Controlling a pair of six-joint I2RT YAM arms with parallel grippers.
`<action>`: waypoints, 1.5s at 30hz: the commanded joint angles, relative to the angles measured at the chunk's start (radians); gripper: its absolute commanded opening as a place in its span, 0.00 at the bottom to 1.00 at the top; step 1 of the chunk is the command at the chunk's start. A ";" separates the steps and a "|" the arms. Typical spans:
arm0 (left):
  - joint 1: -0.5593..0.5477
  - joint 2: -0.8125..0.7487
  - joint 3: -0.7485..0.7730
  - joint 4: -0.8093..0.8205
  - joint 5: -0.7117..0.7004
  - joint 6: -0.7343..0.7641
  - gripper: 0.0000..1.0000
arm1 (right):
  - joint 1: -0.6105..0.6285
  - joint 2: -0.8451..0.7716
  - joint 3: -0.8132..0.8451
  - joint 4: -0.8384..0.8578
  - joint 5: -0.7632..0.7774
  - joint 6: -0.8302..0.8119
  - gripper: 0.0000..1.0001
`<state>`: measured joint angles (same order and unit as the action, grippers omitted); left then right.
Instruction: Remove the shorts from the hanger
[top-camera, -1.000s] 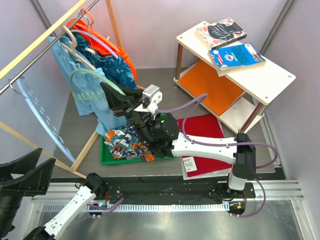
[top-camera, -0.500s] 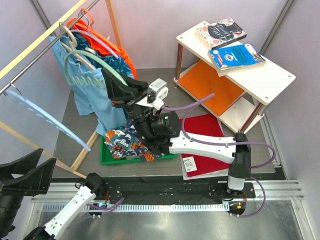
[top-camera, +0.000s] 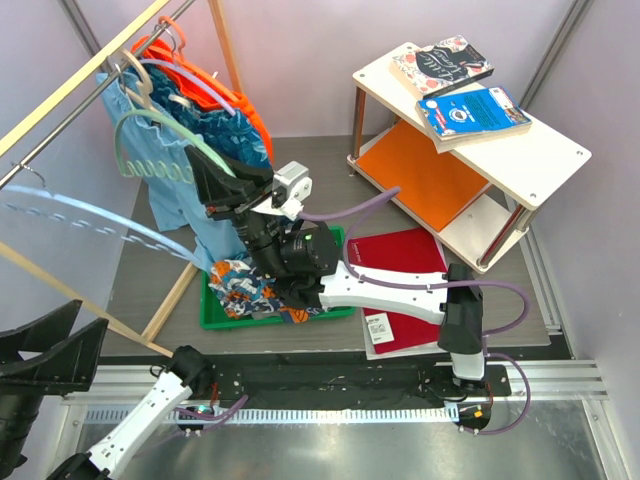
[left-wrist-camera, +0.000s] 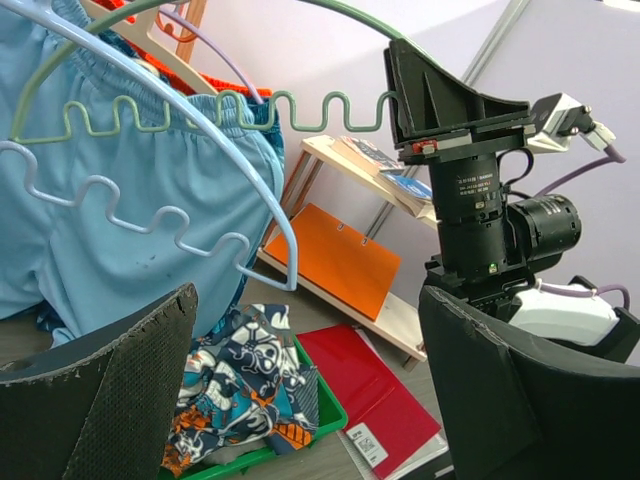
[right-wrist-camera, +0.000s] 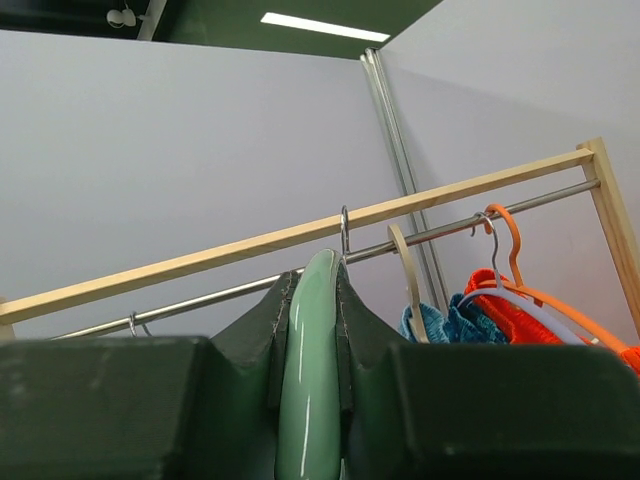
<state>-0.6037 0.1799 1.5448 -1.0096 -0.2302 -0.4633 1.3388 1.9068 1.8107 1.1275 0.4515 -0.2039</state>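
Observation:
The floral shorts (top-camera: 255, 283) lie crumpled in a green bin (top-camera: 215, 320), off any hanger; they also show in the left wrist view (left-wrist-camera: 240, 370). My right gripper (top-camera: 207, 177) is shut on a bare green hanger (top-camera: 150, 150) hooked on the rail (right-wrist-camera: 450, 225). The hanger (right-wrist-camera: 310, 370) sits pinched between its fingers. My left gripper (top-camera: 85, 335) is open and empty at the lower left, facing the rack (left-wrist-camera: 308, 300). Light blue garments (top-camera: 185, 200) hang beside the green hanger (left-wrist-camera: 250, 108). No grey shorts are visible.
A pale blue empty hanger (top-camera: 90, 215) swings at the left (left-wrist-camera: 150, 210). Orange and beige hangers (right-wrist-camera: 510, 240) hold more clothes on the rail. A red folder (top-camera: 400, 255) lies right of the bin. A white shelf table (top-camera: 470, 110) with books stands at the back right.
My right gripper has moved left and up with the green hanger. The pale blue hanger has swung, tilting more level.

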 joint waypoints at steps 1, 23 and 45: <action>0.002 0.001 0.020 -0.012 -0.014 0.008 0.90 | -0.003 0.000 0.049 0.080 0.006 0.061 0.01; 0.002 -0.022 -0.068 0.037 0.003 -0.052 0.90 | -0.004 0.055 -0.126 0.368 0.081 0.279 0.01; 0.002 -0.169 -0.321 0.032 0.012 -0.182 0.89 | 0.000 -0.100 -0.418 0.151 -0.117 0.366 0.31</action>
<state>-0.6037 0.0235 1.2514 -1.0000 -0.2314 -0.6041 1.3331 1.8610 1.3926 1.3037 0.3828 0.1303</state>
